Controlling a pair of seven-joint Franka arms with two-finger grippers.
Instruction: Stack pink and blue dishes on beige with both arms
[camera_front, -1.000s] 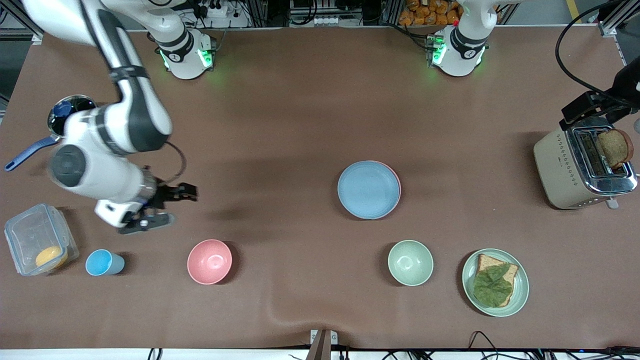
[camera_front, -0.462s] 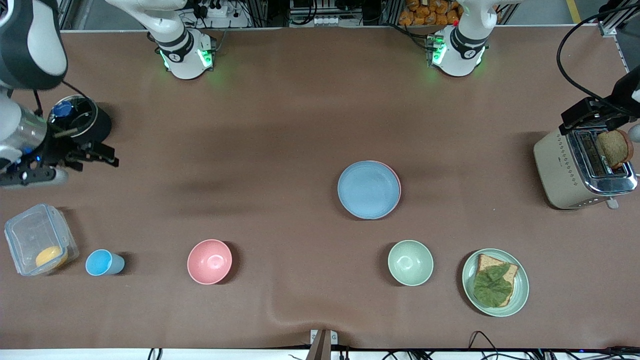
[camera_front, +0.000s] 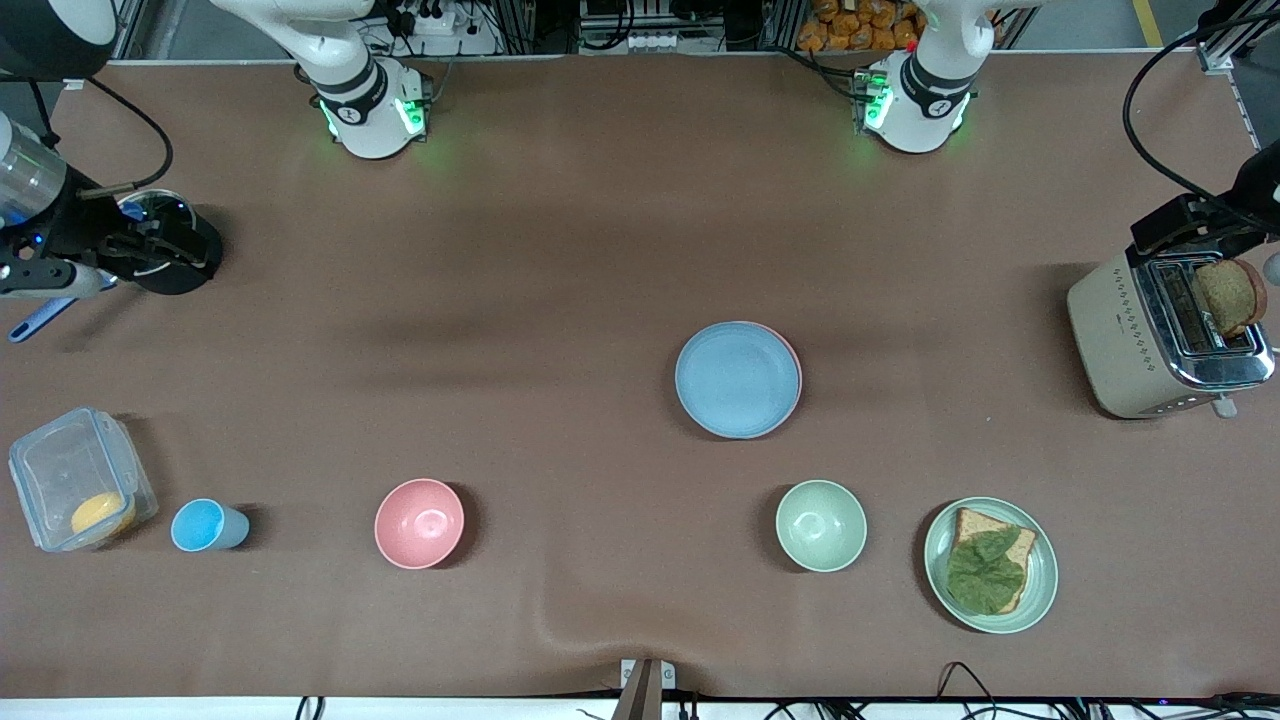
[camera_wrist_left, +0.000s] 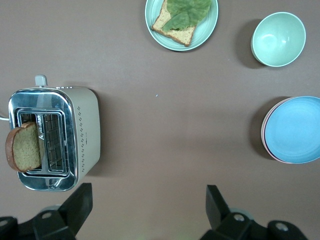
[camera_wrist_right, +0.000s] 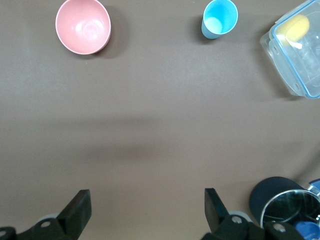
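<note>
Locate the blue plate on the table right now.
In the front view, the blue plate tops the stack at mid-table, with the green bowl nearer the camera.

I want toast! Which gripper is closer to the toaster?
Left. The left gripper hangs right over the toaster, open. The right gripper is at the right arm's end of the table, open over a dark pot.
</note>
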